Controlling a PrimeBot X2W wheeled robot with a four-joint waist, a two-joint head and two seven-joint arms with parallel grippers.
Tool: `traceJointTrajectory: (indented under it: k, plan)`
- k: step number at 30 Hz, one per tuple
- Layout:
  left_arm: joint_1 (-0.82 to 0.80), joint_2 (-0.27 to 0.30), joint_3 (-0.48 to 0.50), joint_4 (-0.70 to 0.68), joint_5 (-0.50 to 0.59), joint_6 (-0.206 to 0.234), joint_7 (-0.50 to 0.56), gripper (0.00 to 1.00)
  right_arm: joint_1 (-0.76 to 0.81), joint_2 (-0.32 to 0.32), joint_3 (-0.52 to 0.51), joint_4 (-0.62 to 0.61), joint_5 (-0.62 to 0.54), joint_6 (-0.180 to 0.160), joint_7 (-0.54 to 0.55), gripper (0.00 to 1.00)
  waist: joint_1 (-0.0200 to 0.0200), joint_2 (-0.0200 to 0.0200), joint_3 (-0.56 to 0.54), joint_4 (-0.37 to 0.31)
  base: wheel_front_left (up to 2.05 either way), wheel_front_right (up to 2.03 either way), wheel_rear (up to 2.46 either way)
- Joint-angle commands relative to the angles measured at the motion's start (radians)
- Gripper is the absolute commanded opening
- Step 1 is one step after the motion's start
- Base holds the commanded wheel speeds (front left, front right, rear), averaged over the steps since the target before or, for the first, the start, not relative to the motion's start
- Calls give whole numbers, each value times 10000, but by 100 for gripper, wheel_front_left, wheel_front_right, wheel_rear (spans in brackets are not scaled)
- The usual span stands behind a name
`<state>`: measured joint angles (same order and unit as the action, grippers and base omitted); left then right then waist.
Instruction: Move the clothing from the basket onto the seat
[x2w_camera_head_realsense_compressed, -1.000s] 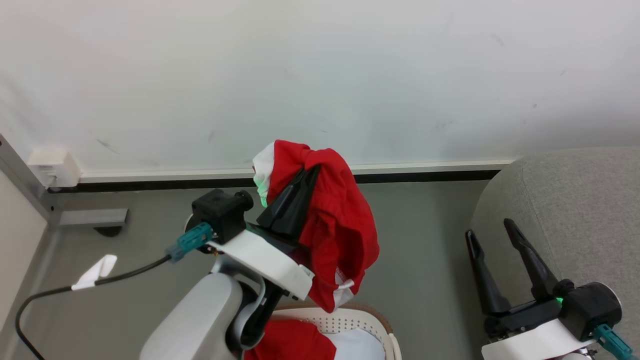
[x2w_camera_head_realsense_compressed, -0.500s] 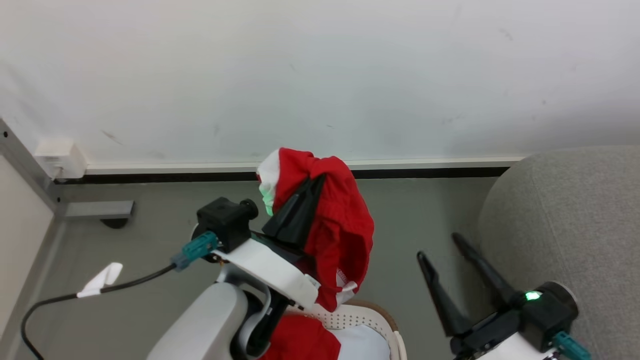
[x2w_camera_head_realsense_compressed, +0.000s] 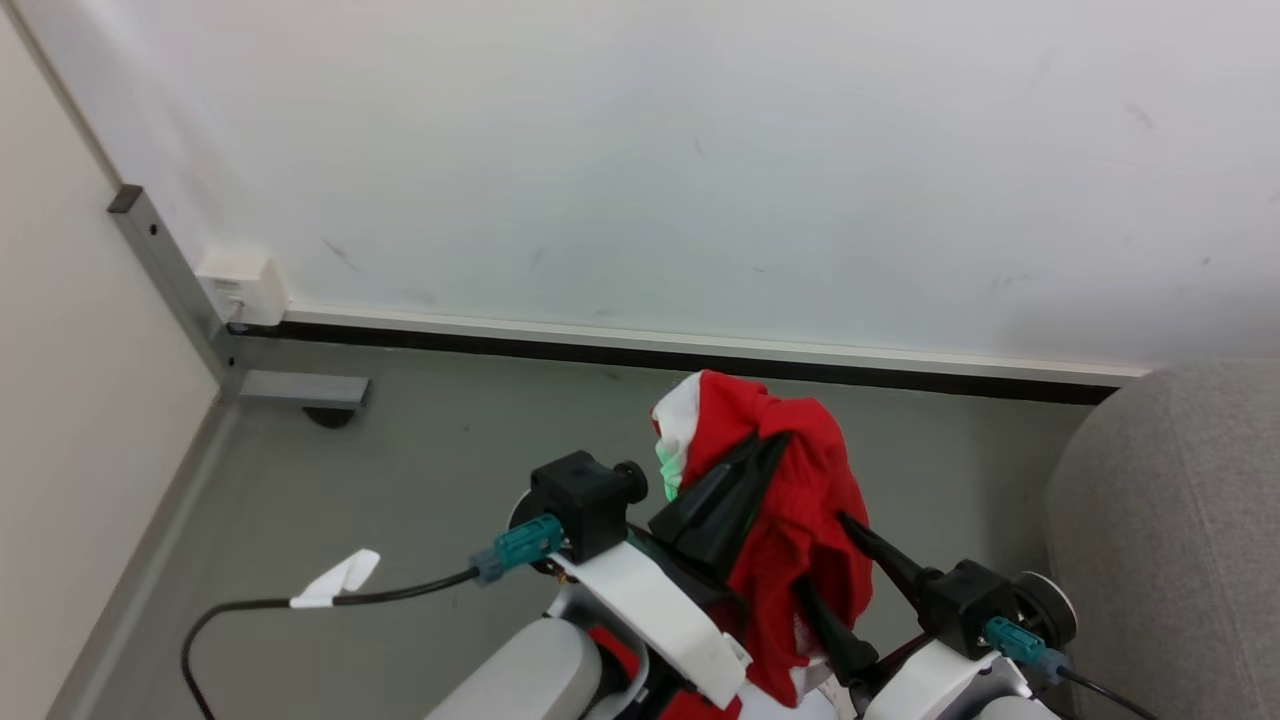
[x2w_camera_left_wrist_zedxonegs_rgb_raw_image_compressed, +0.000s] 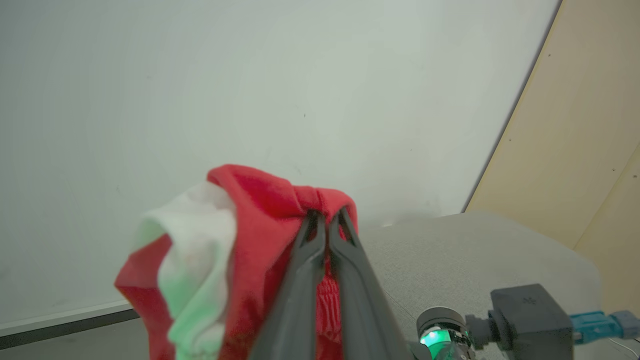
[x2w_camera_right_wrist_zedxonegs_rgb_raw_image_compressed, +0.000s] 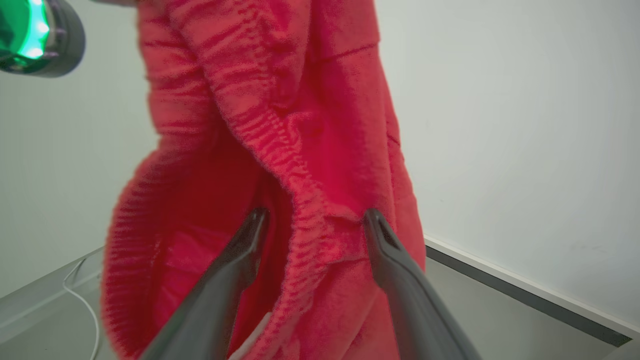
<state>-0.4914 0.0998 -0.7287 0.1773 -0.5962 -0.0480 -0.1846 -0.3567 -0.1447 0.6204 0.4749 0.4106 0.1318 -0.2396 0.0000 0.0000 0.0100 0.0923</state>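
Left gripper (x2w_camera_left_wrist_zedxonegs_rgb_raw_image_compressed: 326, 216) pinching the bright red fabric garment (x2w_camera_head_realsense_compressed: 805, 490), my right gripper (x2w_camera_right_wrist_zedxonegs_rgb_raw_image_compressed: 316, 214) gapes around its hanging fold; grey upholstered seat (x2w_camera_head_realsense_compressed: 1170, 520) lies right.

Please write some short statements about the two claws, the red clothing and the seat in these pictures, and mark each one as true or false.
1. The left claw is shut on the red clothing. True.
2. The right claw is shut tight. False: it stands open, with a hanging fold of the clothing between its jaws.
3. The clothing lies on the grey seat. False: it hangs in the air from the left claw, and the seat is off to the robot's right.
4. The clothing has a white part beside the red. True.
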Motion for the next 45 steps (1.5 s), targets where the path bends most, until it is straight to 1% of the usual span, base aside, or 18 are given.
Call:
traceJointTrajectory:
  k: [1, 8, 9, 10, 11, 14, 20, 25, 30, 31, 32, 33, 34, 37, 39, 45]
  plan:
    - [108, -40, -47, -67, -163, -30, 29, 0, -227, 79, -6, 262, -55, -21, -62, 100, 0, 0, -48, 273, 0, 0, 0]
    - [324, -255, -618, -300, -413, -216, 144, 0, -761, 349, 217, 1526, 210, -21, -176, 100, 0, 0, -192, 948, 0, 0, 0]
    - [341, -268, -676, -336, -444, -216, 171, 0, -819, 372, 229, 1646, 263, -21, -186, 87, 0, 0, -213, 1014, 0, 0, 0]
    - [359, -272, -707, -355, -446, -213, 202, 0, -879, 393, 234, 1744, 289, -21, -211, 27, 0, 0, -230, 1074, 0, 0, 0]
    - [385, -272, -711, -363, -467, -199, 200, 0, -938, 411, 232, 1810, 346, -21, -234, 0, 0, 0, -244, 1124, 0, 0, 0]
    - [463, -196, -660, -338, -509, -102, 198, 0, -976, 448, 141, 1833, 497, -21, -249, 0, 0, 0, -263, 1193, 0, 0, 0]
    - [524, -58, -546, -250, -601, -7, 97, 0, -701, 304, -97, 1239, 554, -21, -259, 0, 0, 0, -201, 1107, 0, 0, 0]
    - [583, 27, -405, -156, -651, 117, 24, 0, -412, 201, -500, 571, 662, -21, -260, 0, 0, 0, -80, 826, 0, 0, 0]
    - [697, 123, -394, -34, -668, 165, -45, 0, -64, -27, -1156, -400, 851, -21, -260, 0, 0, 0, 90, 338, 0, 0, 0]
    - [701, 134, -407, -24, -657, 157, -82, 3, -17, -61, -1306, -562, 882, -21, -260, 0, 0, 0, 104, 208, 0, 0, 0]
    - [717, 125, -424, -32, -646, 126, -113, 37, 43, -86, -1433, -755, 940, -21, -260, 0, 0, 0, 113, 68, 0, 0, 0]
    - [737, 109, -457, -34, -644, 84, -138, 84, 92, -108, -1601, -929, 995, -21, -261, 0, 0, 0, 135, -82, 0, 0, 0]
    - [746, 94, -516, -44, -629, 50, -166, 100, 109, -147, -1756, -1095, 1026, -21, -260, 0, 0, 0, 167, -253, 0, 0, 0]
    - [730, 73, -676, -49, -524, -31, -222, 100, 78, -238, -2199, -1516, 1139, -21, -260, 0, 0, 0, 270, -870, 0, 0, 0]
    - [721, 38, -772, -31, -457, -118, -274, 100, -3, -390, -2454, -1739, 960, -21, -259, 0, 0, 0, 325, -1334, 0, 0, 0]
    - [556, 70, -1045, -5, -253, -257, -374, 100, -47, -480, -3261, -2384, 877, -21, -261, 0, 0, 0, 471, -2941, 0, 0, 0]
